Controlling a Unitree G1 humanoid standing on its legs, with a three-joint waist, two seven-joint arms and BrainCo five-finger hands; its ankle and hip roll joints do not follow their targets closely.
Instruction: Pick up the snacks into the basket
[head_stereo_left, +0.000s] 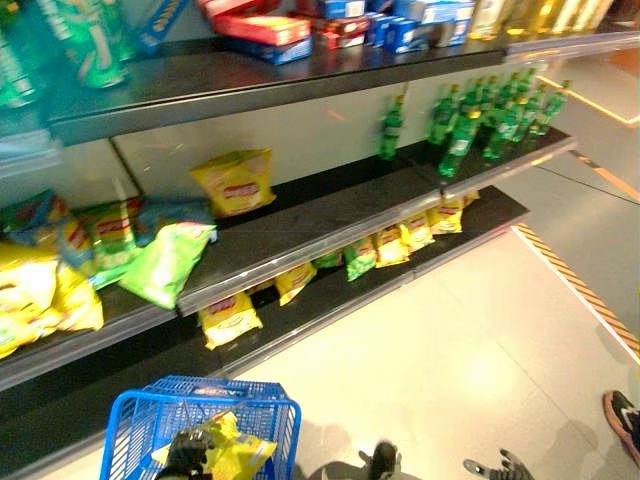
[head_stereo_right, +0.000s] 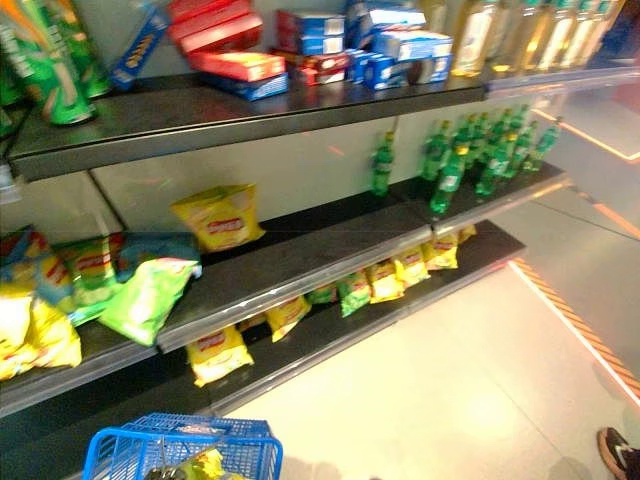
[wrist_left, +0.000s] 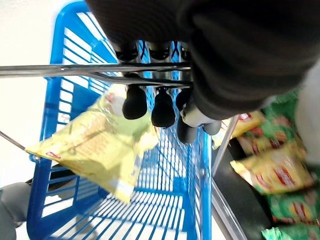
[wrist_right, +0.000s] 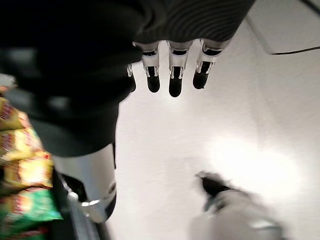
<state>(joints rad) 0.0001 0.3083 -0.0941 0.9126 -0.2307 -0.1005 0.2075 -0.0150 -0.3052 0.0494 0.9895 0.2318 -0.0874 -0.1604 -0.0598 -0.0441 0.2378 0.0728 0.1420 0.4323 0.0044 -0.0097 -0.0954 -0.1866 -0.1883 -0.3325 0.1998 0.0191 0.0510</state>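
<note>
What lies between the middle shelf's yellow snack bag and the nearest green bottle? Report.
Nothing: the left eye view shows bare dark shelf between yellow snack bag and green bottle.

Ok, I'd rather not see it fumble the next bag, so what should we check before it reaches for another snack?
1. Yellow snack bag inside the blue basket: ok.
2. Left hand curled round the basket's handle: ok.
3. Right hand free, fingers straight over the floor: ok.
4. Room in the basket for more: ok.
5. More bags on the middle shelf, such as the yellow bag: ok.
6. Bags within reach: cannot tell.
</note>
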